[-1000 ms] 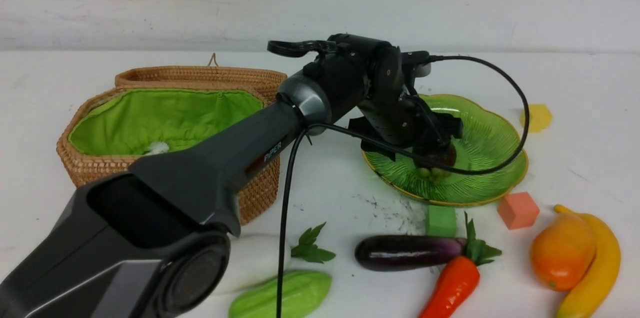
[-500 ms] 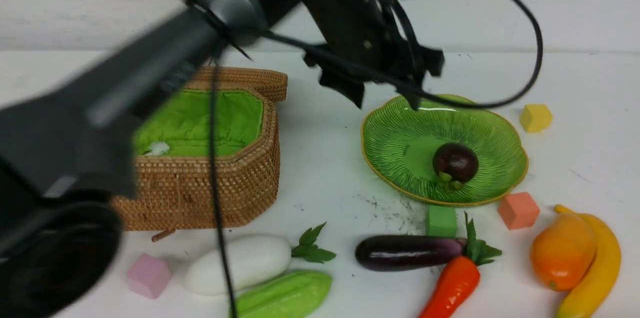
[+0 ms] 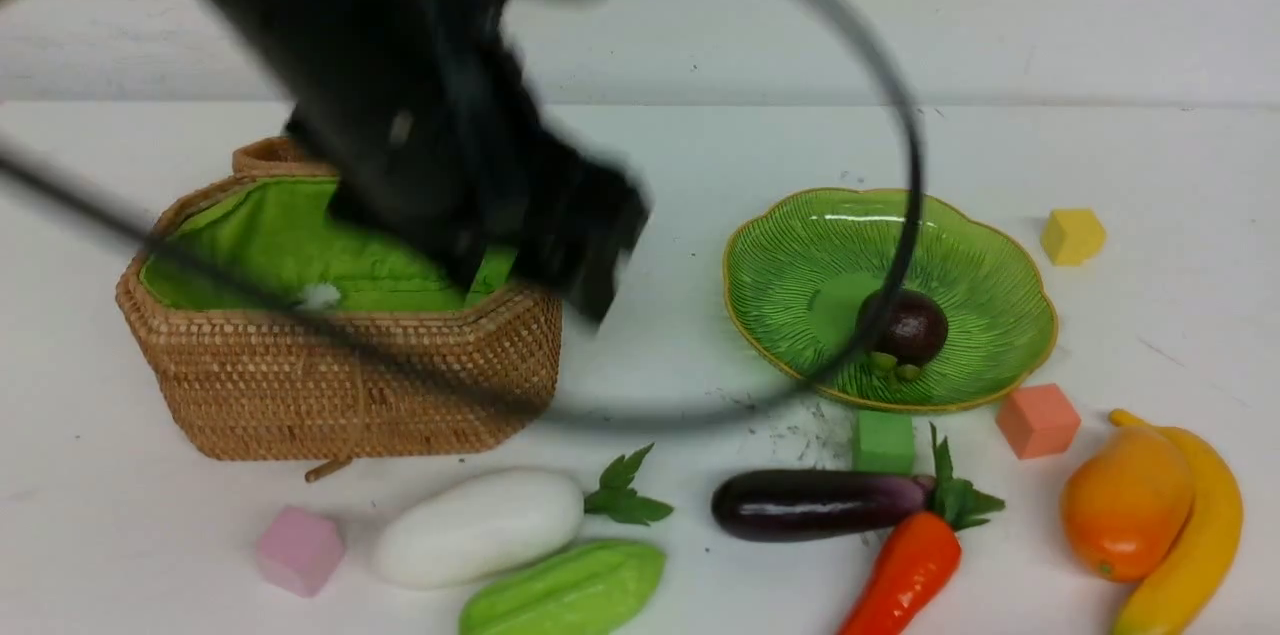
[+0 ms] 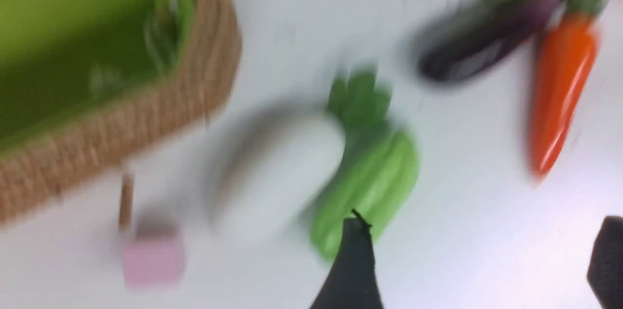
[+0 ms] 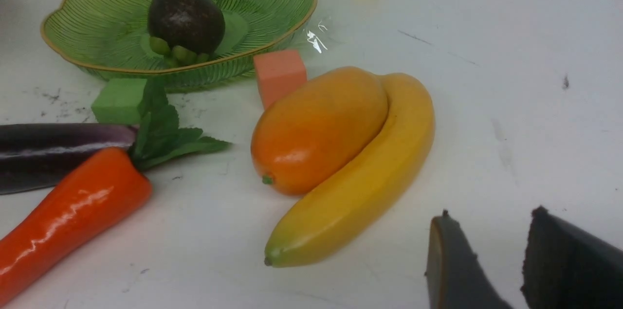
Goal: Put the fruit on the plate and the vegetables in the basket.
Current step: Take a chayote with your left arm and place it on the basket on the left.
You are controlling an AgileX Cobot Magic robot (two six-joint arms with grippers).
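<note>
Basket [image 3: 350, 395], at 9 o'clock of the plate [image 3: 1000, 255]: no vegetable visible inside, only lining and a small white scrap [image 3: 318, 295] I cannot identify.
Left gripper [image 4: 479, 238]: blurred, above the basket's 3 o'clock end; fingers wide apart, empty.
Radish [image 3: 480, 525], gourd [image 3: 565, 590]: side by side on the table [image 3: 700, 145] at the basket's 5 o'clock.
Eggplant [image 3: 810, 503], carrot [image 3: 905, 565]: on the table at the plate's 6 o'clock.
Mangosteen [image 3: 908, 327]: lies near the plate's centre.
Mango [image 3: 1125, 503], banana [image 3: 1200, 535]: pressed together at the plate's 4 o'clock, unplaced.
Right gripper [image 5: 491, 236]: near the banana, fingers apart, nothing between.
Judgement: one of seven placed; two fruits and four vegetables remain.
</note>
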